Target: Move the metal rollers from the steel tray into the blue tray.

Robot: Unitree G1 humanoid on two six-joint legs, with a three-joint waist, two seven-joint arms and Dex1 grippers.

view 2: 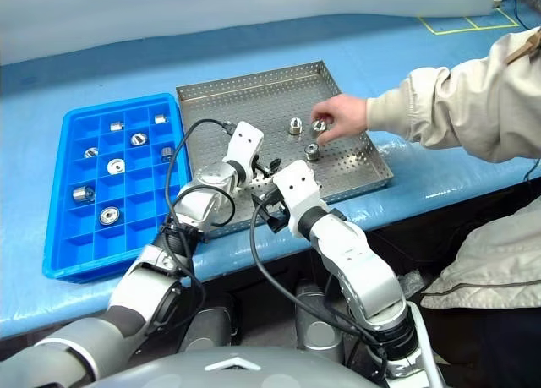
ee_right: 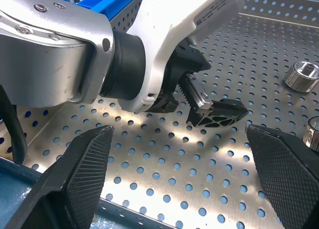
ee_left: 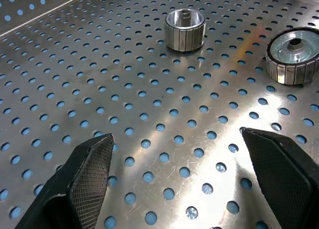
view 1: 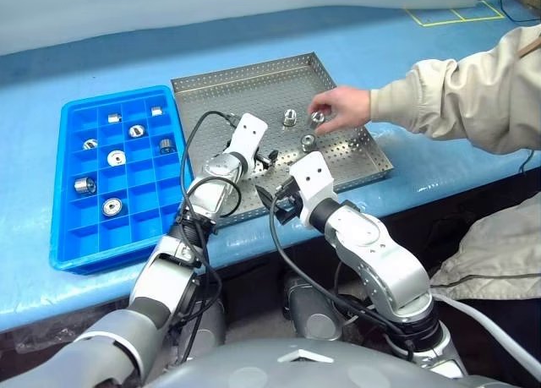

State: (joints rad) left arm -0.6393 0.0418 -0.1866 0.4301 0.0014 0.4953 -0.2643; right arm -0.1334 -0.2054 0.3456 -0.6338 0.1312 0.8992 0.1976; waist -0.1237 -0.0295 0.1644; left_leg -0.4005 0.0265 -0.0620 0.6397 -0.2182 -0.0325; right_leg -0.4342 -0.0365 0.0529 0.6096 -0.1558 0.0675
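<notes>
On the blue table [view 1: 406,41]: steel tray [view 1: 228,88] centre, blue tray [view 1: 68,236] just left of it, rims nearly touching.

Three metal rollers are in the steel tray's right half: one upright at [view 1: 290,117], one nearer at [view 1: 308,141], and one at [view 1: 319,117] under the fingers of a person's hand [view 1: 342,109] that reaches in from the right in a beige sleeve [view 1: 456,92]. The left wrist view shows two of them standing on the perforated floor [ee_left: 185,29], [ee_left: 292,56], ahead of the fingers and not touched.

Blue tray already holds rollers, one per compartment, eight visible: e.g. [view 1: 116,158], [view 1: 112,206], [view 1: 84,185], [view 1: 136,131].

Left gripper [ee_left: 184,184]: over the tray's middle, jaws wide, nothing between them, bare floor only.

Right gripper [ee_right: 182,184]: over the tray's near edge, just behind the left gripper, jaws wide, empty. Its camera looks straight at the left wrist housing.
</notes>
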